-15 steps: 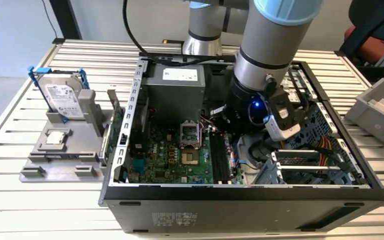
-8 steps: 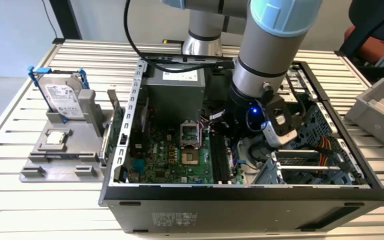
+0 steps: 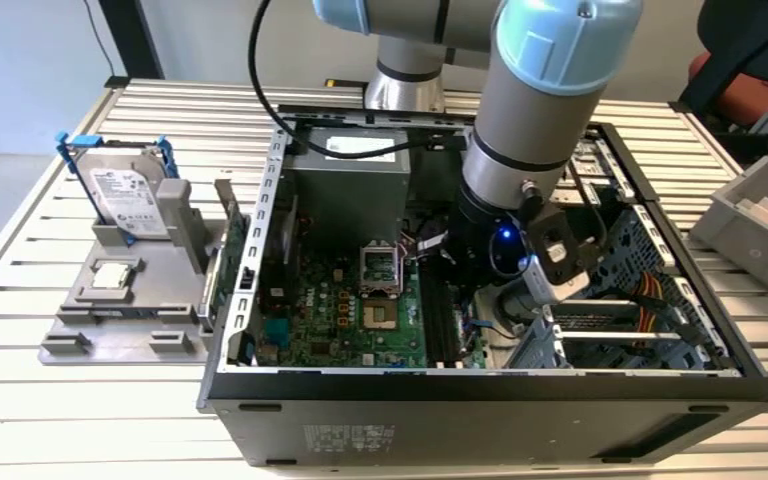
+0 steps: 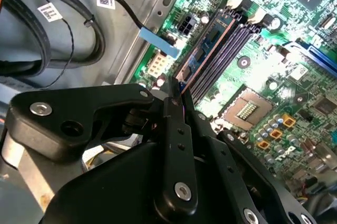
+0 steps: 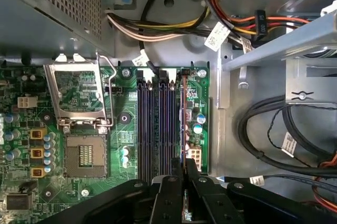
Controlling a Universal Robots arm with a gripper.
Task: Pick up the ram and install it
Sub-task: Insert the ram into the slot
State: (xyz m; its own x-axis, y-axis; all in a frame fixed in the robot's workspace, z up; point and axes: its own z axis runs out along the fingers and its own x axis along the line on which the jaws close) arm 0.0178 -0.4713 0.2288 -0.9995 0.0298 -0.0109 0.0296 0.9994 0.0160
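The ram [image 4: 206, 45] is a thin blue stick with a brown edge and dark chips. It stands on edge along the memory slot nearest the motherboard's edge, beside the empty black slots [image 4: 234, 42]. My gripper [image 4: 176, 98] is shut on the stick's middle. In the first wrist view the ram [image 5: 184, 113] shows edge-on as a thin reddish line beside the slots [image 5: 155, 124], with the gripper [image 5: 184, 167] around its middle. Whether it sits fully in the slot I cannot tell. In the exterior view the arm [image 3: 531, 130] reaches down into the open computer case [image 3: 491, 400].
An open processor socket [image 5: 79, 98] with a raised frame lies beside the slots. Cable bundles [image 5: 274, 129] and a metal drive cage [image 5: 295, 40] crowd the other side. Outside the case, a grey stand [image 3: 124, 310] holds a hard drive [image 3: 128, 200] and a square chip [image 3: 113, 275].
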